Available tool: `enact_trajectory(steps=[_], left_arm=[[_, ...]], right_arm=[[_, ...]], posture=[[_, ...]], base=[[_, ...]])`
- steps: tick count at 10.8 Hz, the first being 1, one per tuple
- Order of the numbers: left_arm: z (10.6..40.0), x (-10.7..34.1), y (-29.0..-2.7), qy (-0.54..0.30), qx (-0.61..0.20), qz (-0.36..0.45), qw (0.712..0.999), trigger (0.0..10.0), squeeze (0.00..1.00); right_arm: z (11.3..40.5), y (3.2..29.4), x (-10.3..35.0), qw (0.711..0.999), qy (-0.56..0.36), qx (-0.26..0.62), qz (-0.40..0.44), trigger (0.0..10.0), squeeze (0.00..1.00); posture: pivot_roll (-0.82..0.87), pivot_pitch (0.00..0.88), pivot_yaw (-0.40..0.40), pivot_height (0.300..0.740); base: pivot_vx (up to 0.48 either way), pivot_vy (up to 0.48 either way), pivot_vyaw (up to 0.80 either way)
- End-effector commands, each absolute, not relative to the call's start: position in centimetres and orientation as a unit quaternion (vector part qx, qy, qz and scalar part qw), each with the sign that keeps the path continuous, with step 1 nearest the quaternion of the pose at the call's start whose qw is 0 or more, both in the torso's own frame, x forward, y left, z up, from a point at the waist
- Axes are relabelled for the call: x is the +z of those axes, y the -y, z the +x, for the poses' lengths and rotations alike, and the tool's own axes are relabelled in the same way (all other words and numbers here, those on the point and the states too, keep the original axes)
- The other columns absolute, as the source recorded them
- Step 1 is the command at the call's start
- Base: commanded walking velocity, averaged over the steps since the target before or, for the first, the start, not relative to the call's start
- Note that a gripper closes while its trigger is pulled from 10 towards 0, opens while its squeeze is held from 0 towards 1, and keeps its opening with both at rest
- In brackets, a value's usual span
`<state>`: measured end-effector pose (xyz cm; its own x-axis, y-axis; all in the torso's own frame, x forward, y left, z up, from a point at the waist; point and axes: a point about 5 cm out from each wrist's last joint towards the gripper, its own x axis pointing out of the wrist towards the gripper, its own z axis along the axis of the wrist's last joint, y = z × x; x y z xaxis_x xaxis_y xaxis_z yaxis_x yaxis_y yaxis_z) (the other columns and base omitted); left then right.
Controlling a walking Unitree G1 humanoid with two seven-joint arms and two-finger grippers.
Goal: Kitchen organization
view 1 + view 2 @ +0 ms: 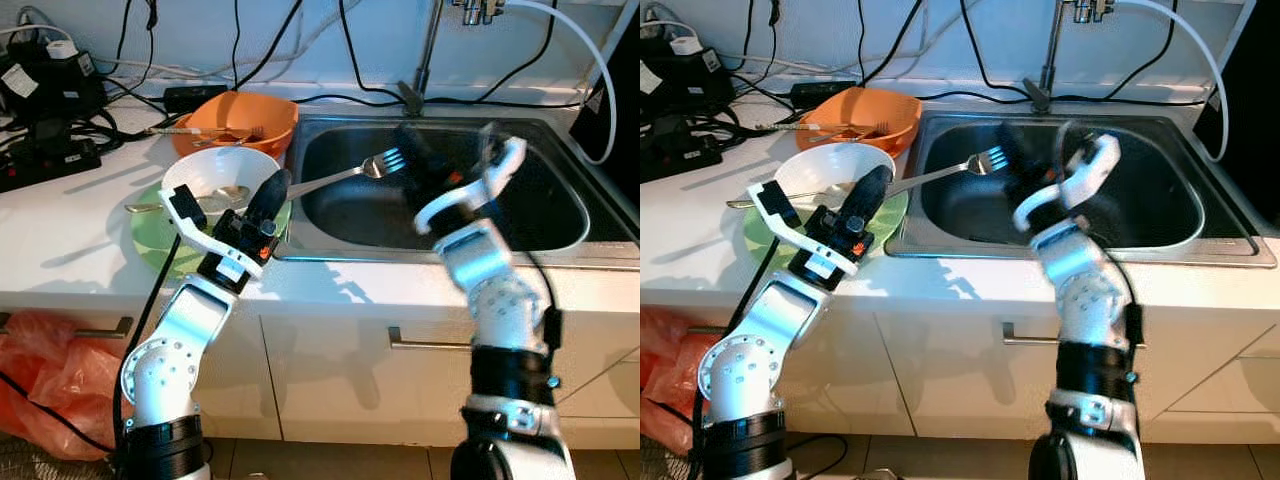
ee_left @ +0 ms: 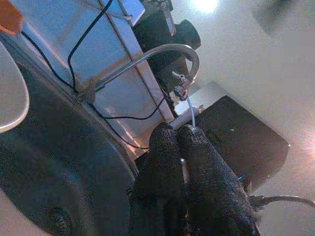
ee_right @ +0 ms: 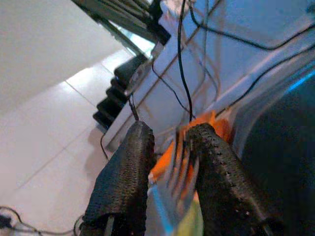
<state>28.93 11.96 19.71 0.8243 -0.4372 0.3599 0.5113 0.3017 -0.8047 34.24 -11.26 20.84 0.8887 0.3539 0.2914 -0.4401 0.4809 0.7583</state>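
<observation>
- At far left on the white counter (image 1: pixel 60 250), a tangle of black power bricks and cables (image 1: pixel 50 110) lies well apart from the dishes.
- An orange bowl (image 1: pixel 240 118) holding cutlery sits behind a white bowl (image 1: pixel 215 180), which rests on a green plate (image 1: pixel 160 245) with a spoon inside it.
- The left gripper (image 1: pixel 275 195) hovers at the white bowl's rim, beside the sink edge; its 2 fingers are pressed together, pinching the handle end of the fork (image 1: pixel 350 175).
- The fork spans from that grip out over the steel sink (image 1: pixel 560 225), tines near the right gripper (image 1: pixel 415 160).
- In the right wrist view, the right gripper's 2 fingers (image 3: pixel 123 177) stand spread with the blurred tines between them, not clamped.
- My guess is a hand-to-hand transfer is underway.
- Risks: if the left lets go before the right clamps, the fork drops into the basin; closing on the thin tines may twist it loose; the left elbow could nudge the stacked white bowl off its plate.
</observation>
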Motion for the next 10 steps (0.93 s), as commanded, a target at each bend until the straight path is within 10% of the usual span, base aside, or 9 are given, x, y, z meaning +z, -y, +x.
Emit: enact_trajectory(steps=[1, 2, 3, 4, 5, 10], left_arm=[[29.13, 20.12, -11.73, 0.039, -0.299, -0.514, 0.803, 0.0, 0.00], [29.11, 20.10, -11.68, 0.038, -0.299, -0.514, 0.803, 0.0, 0.00], [29.04, 20.09, -11.57, 0.037, -0.302, -0.513, 0.802, 0.0, 0.00], [28.96, 19.93, -11.49, 0.034, -0.301, -0.514, 0.803, 0.0, 0.00], [28.89, 19.77, -11.45, 0.032, -0.301, -0.513, 0.803, 0.0, 0.00], [28.99, 19.34, -11.54, 0.027, -0.294, -0.510, 0.808, 0.0, 0.00]], right_arm=[[34.19, 10.59, 20.56, 0.864, 0.034, 0.240, 0.441, 10.0, 0.04], [34.06, 10.27, 20.51, 0.862, 0.031, 0.248, 0.442, 10.0, 1.00], [33.97, 10.08, 20.40, 0.863, 0.028, 0.251, 0.437, 10.0, 1.00], [33.96, 10.12, 20.35, 0.863, 0.029, 0.250, 0.439, 10.0, 0.07], [34.03, 10.37, 20.42, 0.858, 0.036, 0.245, 0.451, 0.0, 0.00], [34.09, 10.60, 20.78, 0.852, 0.043, 0.244, 0.462, 0.0, 0.00]], posture=[[0.11, 0.019, 0.021, 0.740], [0.10, 0.022, 0.021, 0.740], [0.10, 0.023, 0.021, 0.740], [0.11, 0.024, 0.019, 0.740], [0.11, 0.024, 0.018, 0.740], [0.10, 0.020, 0.016, 0.740]], base=[[0.000, 0.000, 0.00], [0.000, 0.000, 0.00], [0.000, 0.000, 0.00], [0.000, 0.000, 0.00], [0.000, 0.000, 0.00], [0.000, 0.000, 0.00]])
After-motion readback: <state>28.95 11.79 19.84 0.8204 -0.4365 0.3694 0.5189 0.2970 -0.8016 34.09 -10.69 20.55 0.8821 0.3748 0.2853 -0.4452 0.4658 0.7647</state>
